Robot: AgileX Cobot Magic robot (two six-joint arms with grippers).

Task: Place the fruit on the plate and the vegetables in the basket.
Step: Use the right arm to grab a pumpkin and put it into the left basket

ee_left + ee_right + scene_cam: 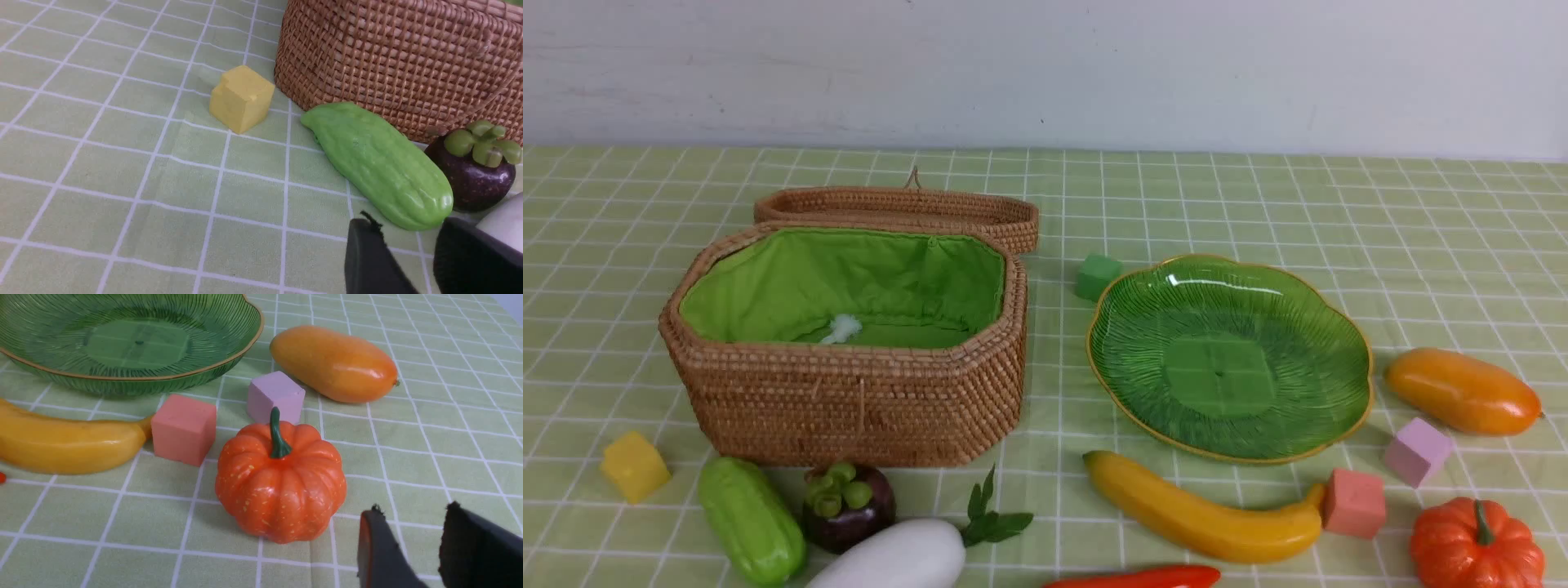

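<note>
The open basket (849, 400) sits to the left, with the plate (1229, 359) to its right. The banana (1201, 514) lies before the plate. The white vegetable (898, 559), cucumber (752, 523) and mangosteen (849, 506) cluster before the basket. The mango (1462, 392) and pumpkin (1474, 547) lie right of the plate. The left gripper (412, 245) and right gripper (414, 522) hover, fingers parted.

three fruits (1201, 514) (1462, 392) (849, 506), four vegetables (752, 518) (894, 559) (1474, 547) (1135, 578), four cubes (635, 465) (1097, 276) (1418, 451) (1354, 503), one basket (849, 408), one lid (907, 208), one plate (1225, 359)
</note>
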